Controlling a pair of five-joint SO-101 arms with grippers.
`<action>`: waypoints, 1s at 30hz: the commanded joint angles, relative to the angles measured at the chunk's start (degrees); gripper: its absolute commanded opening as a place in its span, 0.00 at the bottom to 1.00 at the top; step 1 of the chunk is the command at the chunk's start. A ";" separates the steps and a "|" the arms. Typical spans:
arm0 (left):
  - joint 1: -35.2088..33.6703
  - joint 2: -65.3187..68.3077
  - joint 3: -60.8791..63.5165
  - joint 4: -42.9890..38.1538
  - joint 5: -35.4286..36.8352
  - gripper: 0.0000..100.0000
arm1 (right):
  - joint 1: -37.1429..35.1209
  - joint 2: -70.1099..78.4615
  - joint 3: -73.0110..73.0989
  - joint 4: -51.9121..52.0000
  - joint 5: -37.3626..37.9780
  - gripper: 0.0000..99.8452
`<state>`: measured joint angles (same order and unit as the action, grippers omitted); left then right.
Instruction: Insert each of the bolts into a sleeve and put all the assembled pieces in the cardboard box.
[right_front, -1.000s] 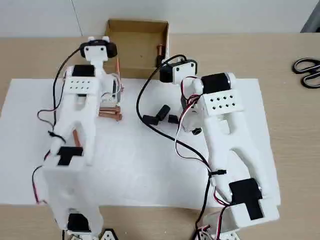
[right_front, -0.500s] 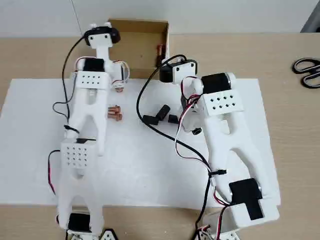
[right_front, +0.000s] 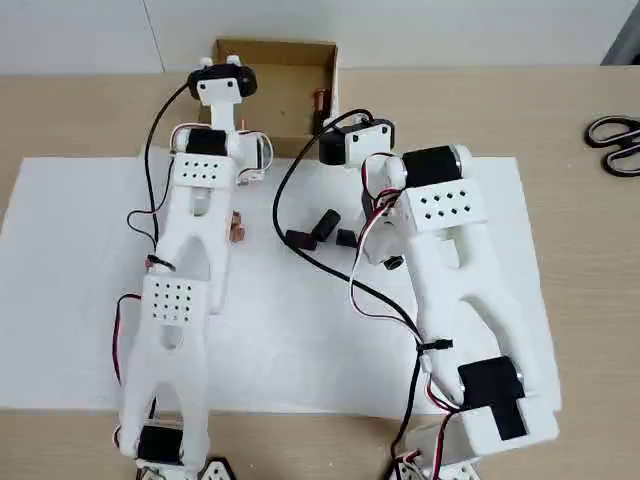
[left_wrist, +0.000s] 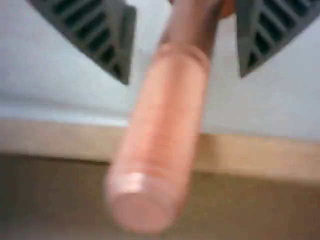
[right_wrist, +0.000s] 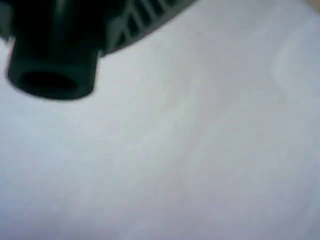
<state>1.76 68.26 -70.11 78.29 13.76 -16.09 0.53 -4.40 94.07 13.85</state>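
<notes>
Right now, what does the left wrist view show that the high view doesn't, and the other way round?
The left wrist view gives a close look at a copper bolt clamped in the left gripper, with its blunt end toward the camera.

The high view takes in both white arms, the cardboard box, black sleeves and loose bolts lying on the sheet, and scissors off to one side.

Both share the white sheet and the wooden table.
</notes>
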 joint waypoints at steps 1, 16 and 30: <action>0.09 -0.62 -3.03 -0.88 -0.44 0.02 | 0.31 -3.12 -0.26 -0.22 0.26 0.00; -0.26 -1.49 -26.07 19.60 -1.05 0.01 | 0.66 -3.12 -0.26 -0.22 0.44 0.00; -1.32 -33.32 -4.44 22.51 -3.25 0.01 | 5.85 -3.65 -0.53 1.27 0.62 0.00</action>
<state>0.18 47.87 -82.42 99.38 10.95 -12.04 0.53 -4.40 94.24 13.85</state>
